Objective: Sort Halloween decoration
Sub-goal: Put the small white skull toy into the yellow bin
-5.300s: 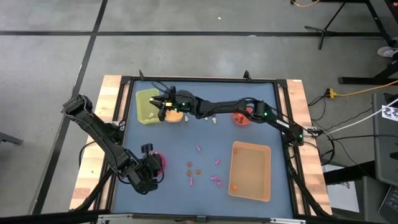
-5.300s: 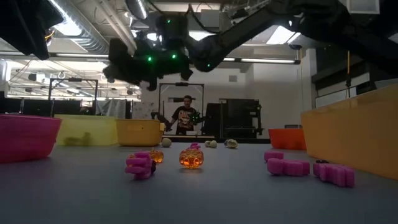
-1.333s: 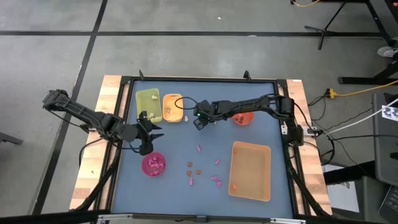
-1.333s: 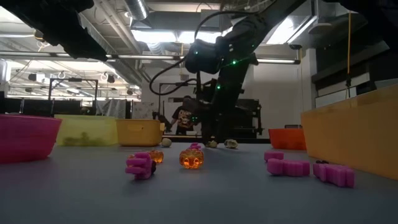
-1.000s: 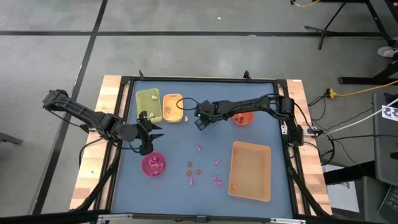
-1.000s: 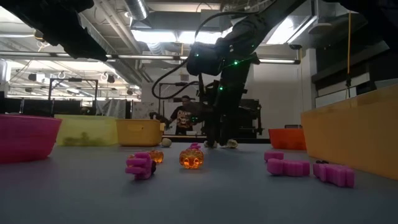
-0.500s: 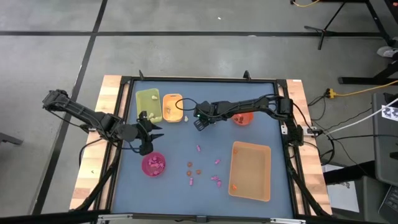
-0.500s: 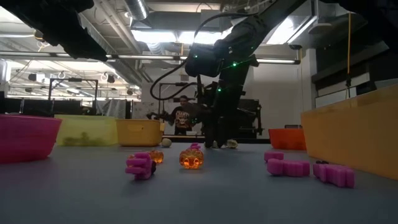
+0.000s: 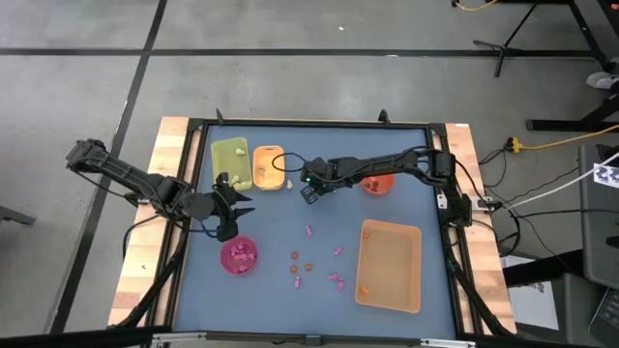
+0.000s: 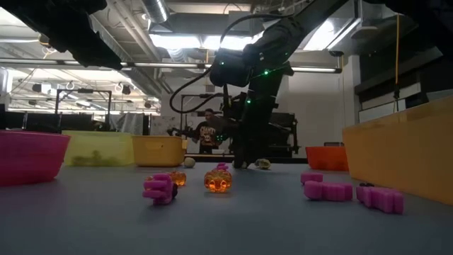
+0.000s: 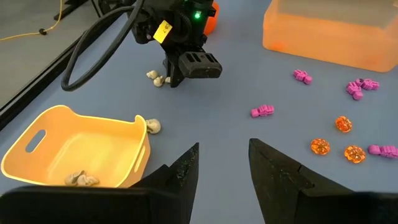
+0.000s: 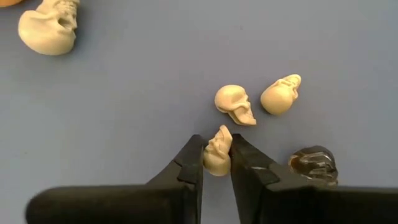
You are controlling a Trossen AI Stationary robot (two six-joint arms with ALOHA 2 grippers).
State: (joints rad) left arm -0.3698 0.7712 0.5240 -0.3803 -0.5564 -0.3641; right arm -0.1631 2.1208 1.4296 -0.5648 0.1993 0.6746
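My right gripper (image 9: 309, 189) is low at the table's far middle, shut on one cream skull trinket (image 12: 217, 157). Two more cream skulls (image 12: 235, 103) and a dark grey one (image 12: 313, 162) lie on the mat just beyond it; another (image 12: 48, 25) lies farther off. My left gripper (image 9: 232, 207) hangs open above the mat near the pink bowl (image 9: 239, 256), holding nothing. Magenta trinkets (image 9: 336, 280) and orange pumpkins (image 9: 296, 255) lie scattered on the mat's near middle. My right gripper pinches the cream skull by its two sides (image 12: 220, 138) between its fingertips (image 12: 194, 155), slanting down from above. The skull sits on end between the fingers. It still rests on the mat and is not lifted clear.
A green tray (image 9: 229, 155) and a yellow-orange tray (image 9: 268, 166) with skulls inside stand at the far left. A red bowl (image 9: 377, 184) is behind the right arm, a large tan tray (image 9: 390, 266) at the near right. A person (image 10: 207, 134) stands beyond the table.
My right gripper has come down to the cream skulls, moving toward the table's right. The left arm has risen a little and moved toward the table's far side.
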